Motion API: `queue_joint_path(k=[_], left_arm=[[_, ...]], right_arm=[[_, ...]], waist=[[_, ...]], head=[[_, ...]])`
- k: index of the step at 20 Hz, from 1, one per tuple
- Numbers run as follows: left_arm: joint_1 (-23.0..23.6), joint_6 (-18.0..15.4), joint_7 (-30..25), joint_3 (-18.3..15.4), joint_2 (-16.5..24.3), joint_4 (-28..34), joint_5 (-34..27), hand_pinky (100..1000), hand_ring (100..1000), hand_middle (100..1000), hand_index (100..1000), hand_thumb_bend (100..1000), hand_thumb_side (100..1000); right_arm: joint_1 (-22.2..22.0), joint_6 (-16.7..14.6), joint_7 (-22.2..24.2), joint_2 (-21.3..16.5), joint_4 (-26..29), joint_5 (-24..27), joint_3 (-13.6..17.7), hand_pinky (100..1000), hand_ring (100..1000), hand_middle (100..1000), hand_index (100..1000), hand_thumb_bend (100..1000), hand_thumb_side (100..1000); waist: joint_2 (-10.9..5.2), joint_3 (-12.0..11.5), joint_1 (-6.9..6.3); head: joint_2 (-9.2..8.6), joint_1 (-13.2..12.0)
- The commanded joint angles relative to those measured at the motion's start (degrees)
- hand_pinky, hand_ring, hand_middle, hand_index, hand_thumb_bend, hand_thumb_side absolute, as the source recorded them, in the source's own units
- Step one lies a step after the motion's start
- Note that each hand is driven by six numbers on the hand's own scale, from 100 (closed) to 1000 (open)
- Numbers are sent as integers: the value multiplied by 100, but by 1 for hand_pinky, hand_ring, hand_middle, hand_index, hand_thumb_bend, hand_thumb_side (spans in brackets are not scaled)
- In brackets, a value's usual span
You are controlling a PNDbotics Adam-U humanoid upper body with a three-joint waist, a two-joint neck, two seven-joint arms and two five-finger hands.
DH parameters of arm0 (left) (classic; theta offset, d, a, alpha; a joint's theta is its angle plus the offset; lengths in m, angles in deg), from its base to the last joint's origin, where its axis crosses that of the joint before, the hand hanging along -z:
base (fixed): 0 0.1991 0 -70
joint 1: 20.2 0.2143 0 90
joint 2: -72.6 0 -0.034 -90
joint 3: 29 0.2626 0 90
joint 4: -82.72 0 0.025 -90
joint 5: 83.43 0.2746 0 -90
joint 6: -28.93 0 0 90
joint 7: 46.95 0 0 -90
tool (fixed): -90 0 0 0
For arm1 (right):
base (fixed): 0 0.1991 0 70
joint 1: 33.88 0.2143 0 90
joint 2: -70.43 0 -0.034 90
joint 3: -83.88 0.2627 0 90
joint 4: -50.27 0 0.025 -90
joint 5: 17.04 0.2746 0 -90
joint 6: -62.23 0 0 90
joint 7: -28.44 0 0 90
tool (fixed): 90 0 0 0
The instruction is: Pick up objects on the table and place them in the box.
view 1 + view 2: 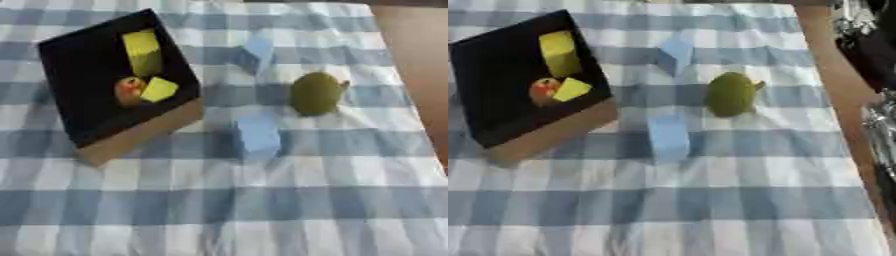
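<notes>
Box part-filled, three things left on the worktop

Left to right: the box [140,137] holds two yellow blocks and a reddish piece; right of it lie two blue blocks [259,134] and a green pear-like fruit [316,93], stem pointing right. No robot hand shows, so its state cannot be told.

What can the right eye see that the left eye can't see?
Only the right eye view shows dark and silvery robot parts along its right edge, past the table; no hand can be made out there. Only the left eye view shows more cloth to the left of the box. Both show the box with a tall yellow block, a small yellow block and a round red-orange thing inside, and, out on the checked cloth, two blue blocks and a green pear-shaped fruit.
</notes>
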State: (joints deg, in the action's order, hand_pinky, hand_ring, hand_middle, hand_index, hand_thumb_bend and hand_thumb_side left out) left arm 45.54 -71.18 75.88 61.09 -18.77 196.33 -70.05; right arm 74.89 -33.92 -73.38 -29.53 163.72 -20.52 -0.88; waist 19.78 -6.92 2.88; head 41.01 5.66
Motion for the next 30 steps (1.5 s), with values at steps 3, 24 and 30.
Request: queue_joint_path(k=[3,24,30], left_arm=[[-60,-13,10,-19,144,99,-1,751,858,761,806,491,666],[11,17,-58,44,279,99,2,750,859,762,806,489,668],[11,17,-87,69,282,99,-17,750,860,763,806,488,669]], right_arm=[[34,2,-18,-84,114,-35,61,836,812,568,830,100,564],[635,509,1747,-2724,114,-1155,-1341,856,874,724,891,100,480],[951,433,2174,-2978,114,-1145,-1791,858,880,741,898,100,528]], waist=[[-141,10,-14],[-218,5,157],[-230,-28,173]], head=[[0,-7],[55,9],[62,43]])
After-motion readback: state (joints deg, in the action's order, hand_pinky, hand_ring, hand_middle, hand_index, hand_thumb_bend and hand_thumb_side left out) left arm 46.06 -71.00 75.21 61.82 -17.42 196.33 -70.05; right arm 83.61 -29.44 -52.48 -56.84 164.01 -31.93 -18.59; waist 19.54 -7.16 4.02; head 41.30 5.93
